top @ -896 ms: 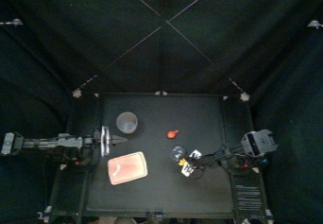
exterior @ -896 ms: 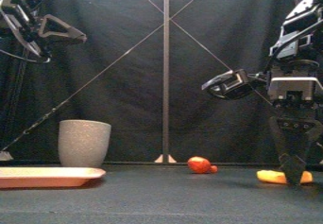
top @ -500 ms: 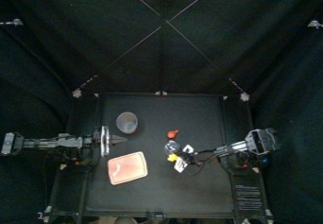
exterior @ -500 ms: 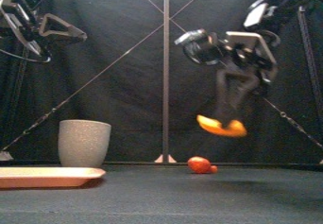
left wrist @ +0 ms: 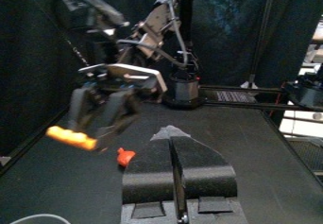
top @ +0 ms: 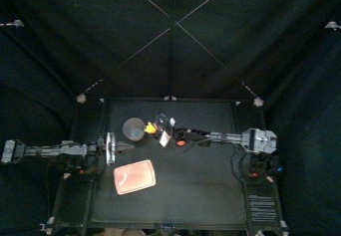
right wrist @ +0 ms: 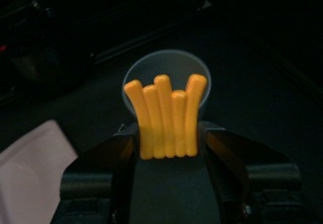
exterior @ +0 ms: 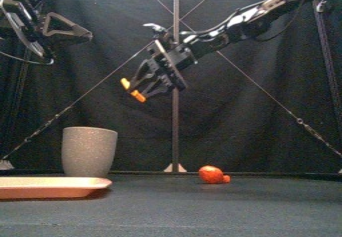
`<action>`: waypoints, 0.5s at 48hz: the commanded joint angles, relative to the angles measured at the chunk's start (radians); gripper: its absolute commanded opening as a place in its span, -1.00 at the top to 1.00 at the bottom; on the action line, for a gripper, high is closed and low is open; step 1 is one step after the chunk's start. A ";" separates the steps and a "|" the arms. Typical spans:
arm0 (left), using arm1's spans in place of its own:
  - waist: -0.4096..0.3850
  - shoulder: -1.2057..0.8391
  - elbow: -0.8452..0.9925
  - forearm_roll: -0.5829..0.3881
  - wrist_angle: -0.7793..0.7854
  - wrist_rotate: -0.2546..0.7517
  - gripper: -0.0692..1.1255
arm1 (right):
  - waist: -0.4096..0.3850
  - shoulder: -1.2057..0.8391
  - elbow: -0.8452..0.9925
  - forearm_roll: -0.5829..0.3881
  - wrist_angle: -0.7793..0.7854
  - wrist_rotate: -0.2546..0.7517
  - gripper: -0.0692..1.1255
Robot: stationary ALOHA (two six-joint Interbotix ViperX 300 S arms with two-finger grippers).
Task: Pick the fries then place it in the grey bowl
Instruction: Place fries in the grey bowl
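The yellow fries [exterior: 134,90] hang high in the air, with my right gripper [exterior: 147,82] shut on them. In the top view the fries [top: 150,128] sit just right of the grey bowl [top: 134,128], a tall speckled cup. The front view puts the fries well above and right of the cup [exterior: 90,151]. In the right wrist view the fries [right wrist: 164,114] stand between my jaws, with the cup's open mouth [right wrist: 164,69] right behind them. My left gripper [left wrist: 177,166] rests shut at the table's left side [top: 96,150], holding nothing.
A flat pink tray [top: 135,178] lies at the front left, below the cup. A small red toy [exterior: 210,174] sits on the table near the middle, under my outstretched right arm [top: 213,136].
My right gripper lifted the fries off the table at the right, then carried them up and left across the table to beside the grey cup. The left arm stayed still.
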 commanded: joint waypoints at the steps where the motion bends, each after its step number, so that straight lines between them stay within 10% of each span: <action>1: 0.003 0.003 -0.017 -0.003 -0.011 -0.003 0.90 | -0.028 0.083 -0.144 -0.009 -0.037 -0.005 0.01; 24: 0.011 0.003 -0.012 -0.008 -0.011 0.005 0.90 | -0.023 0.287 -0.357 -0.014 -0.031 -0.002 -0.40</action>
